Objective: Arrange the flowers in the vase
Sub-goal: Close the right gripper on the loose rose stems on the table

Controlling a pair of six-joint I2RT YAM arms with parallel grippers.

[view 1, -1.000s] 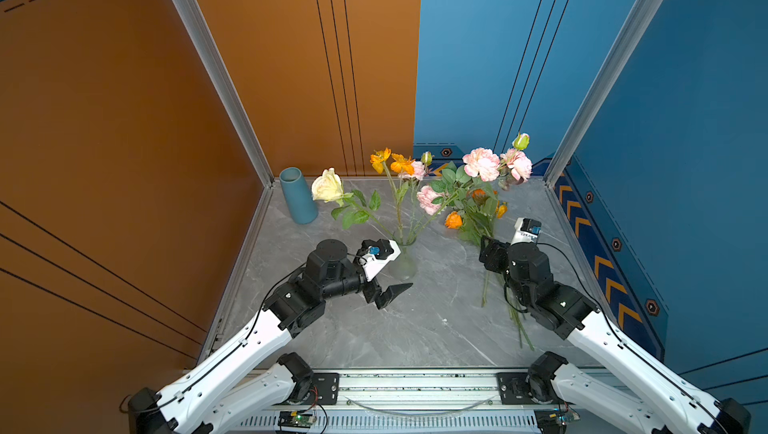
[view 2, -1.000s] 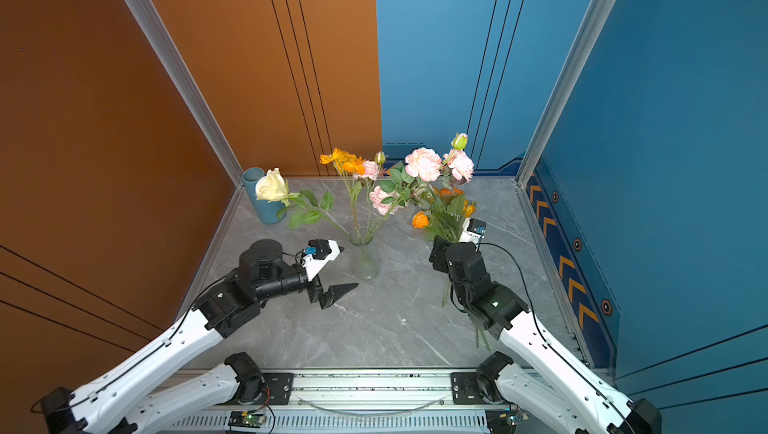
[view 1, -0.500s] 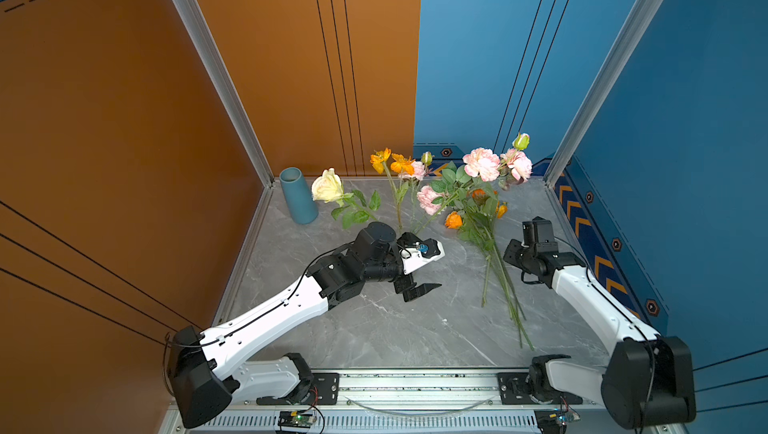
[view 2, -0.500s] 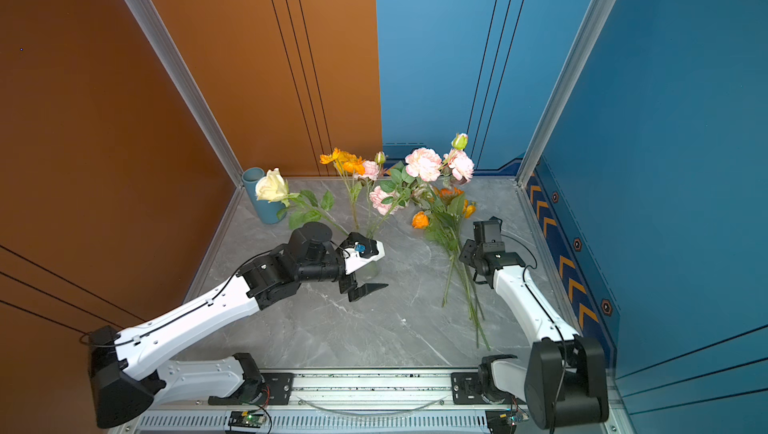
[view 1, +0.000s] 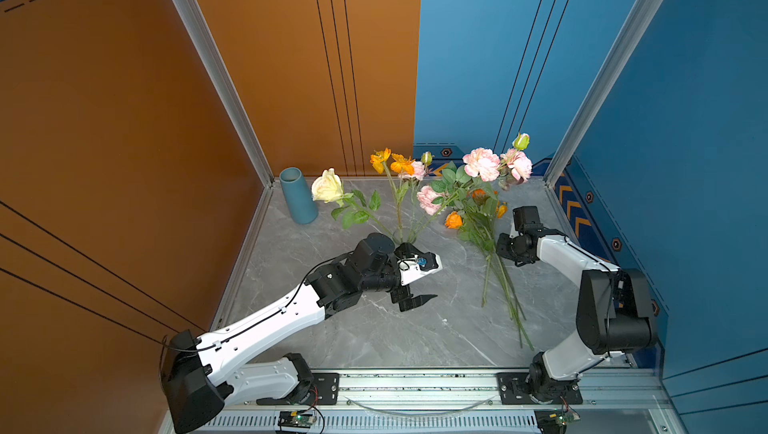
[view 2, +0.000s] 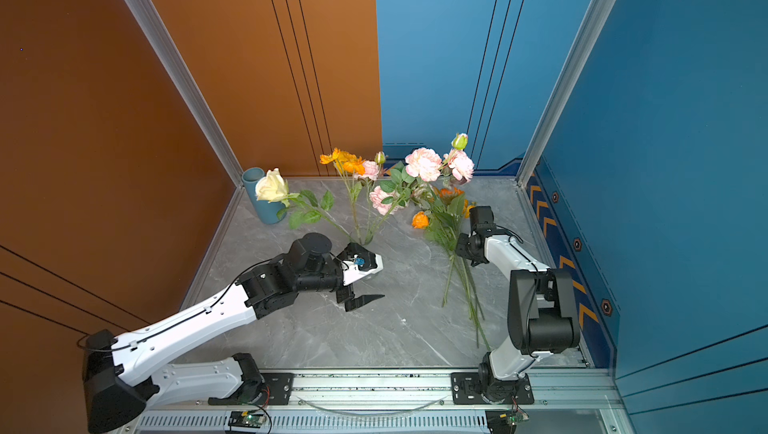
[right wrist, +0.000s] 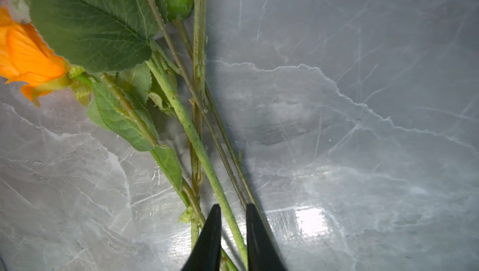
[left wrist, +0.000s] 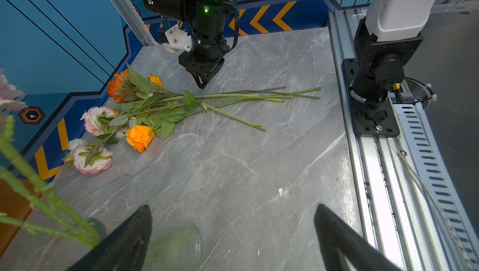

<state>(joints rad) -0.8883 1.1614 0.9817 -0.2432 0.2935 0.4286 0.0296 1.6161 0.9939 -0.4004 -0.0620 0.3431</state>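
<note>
A clear ribbed glass vase point(left wrist: 176, 246) stands right by my left gripper's near finger and holds flowers point(view 1: 399, 207) with cream, orange and pink blooms. In both top views my left arm hides the vase body. My left gripper point(view 1: 434, 280) point(view 2: 376, 282) point(left wrist: 233, 220) is wide open and empty, just right of the vase. Several loose flowers point(view 1: 494, 261) point(left wrist: 181, 101) lie on the table at the right. My right gripper point(view 1: 500, 251) point(right wrist: 233, 212) points down onto their stems. Its jaws have narrowed around one green stem point(right wrist: 197, 142), with slim gaps still showing on both sides.
A blue cylinder vase point(view 1: 297, 195) stands empty in the back left corner. The grey marble table point(view 1: 374, 340) is walled by orange and blue panels. My right arm's base point(left wrist: 375, 106) and the metal rail point(view 1: 415, 382) run along the front edge.
My left arm reached to the right past the glass vase, gripper still wide open. My right arm folded back while its gripper stayed over the loose stems, and its jaws narrowed around one stem.
</note>
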